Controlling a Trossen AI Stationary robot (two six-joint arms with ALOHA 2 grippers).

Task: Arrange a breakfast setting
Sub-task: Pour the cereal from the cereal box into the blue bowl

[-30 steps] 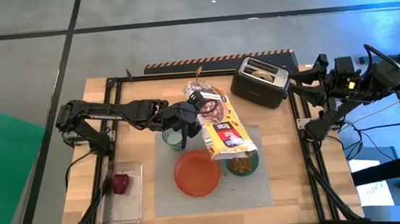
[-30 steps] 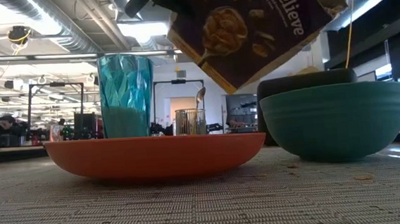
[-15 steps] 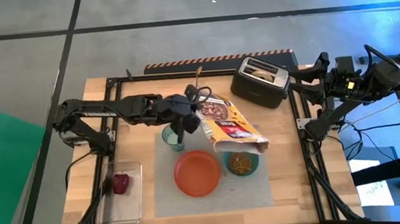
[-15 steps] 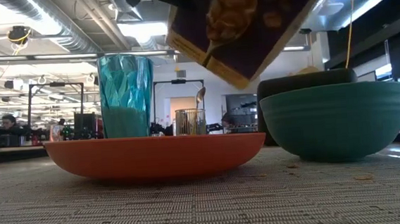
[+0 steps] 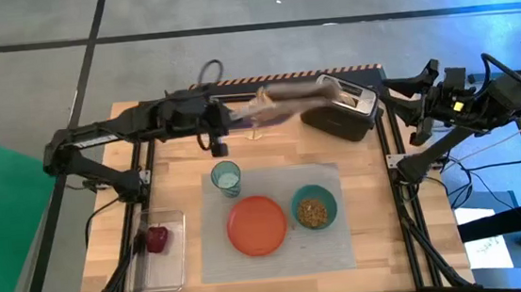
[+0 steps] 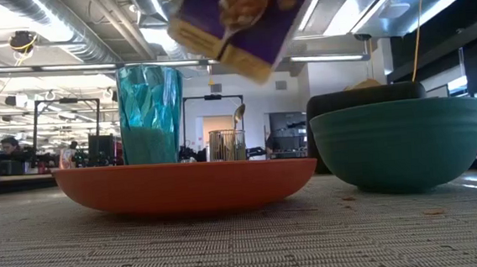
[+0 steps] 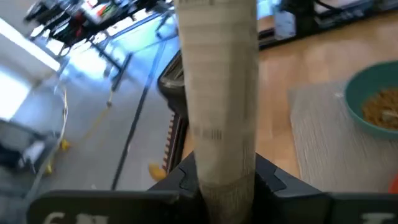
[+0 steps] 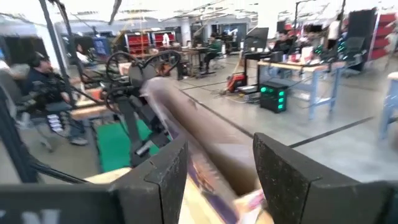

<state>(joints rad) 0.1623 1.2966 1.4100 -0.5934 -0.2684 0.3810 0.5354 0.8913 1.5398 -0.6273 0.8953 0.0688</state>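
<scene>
My left gripper [image 5: 221,121] is shut on the purple cereal box [image 5: 285,101] above the table's far side, beyond the grey placemat [image 5: 331,249]. The box shows blurred and also shows at the top of the low view [image 6: 239,16]. On the placemat stand the pale blue cup [image 5: 226,176], the orange plate [image 5: 256,225] and the teal bowl [image 5: 314,208] with brown cereal in it. The red fruit [image 5: 158,238] lies in a clear tray at the near left. My right gripper [image 8: 217,180] is open and empty at the table's far right [image 5: 422,103]. My left gripper pinches the cereal box's two broad faces at the end nearest the arm [image 7: 224,177] between its two fingers. The fingers come level from the table's left. The box reaches away from them toward the toaster, lifted clear of the table.
The black toaster [image 5: 340,109] stands at the far right, just beyond the box's free end. In the low view a gold spoon [image 6: 237,115] stands in a small holder behind the plate [image 6: 183,188]. People sit in the room beyond.
My left gripper has risen and drawn back from over the bowl toward the table's far edge. The cereal box, before tipped mouth-down over the bowl, has swung up and now lies about level, pointing toward the toaster.
</scene>
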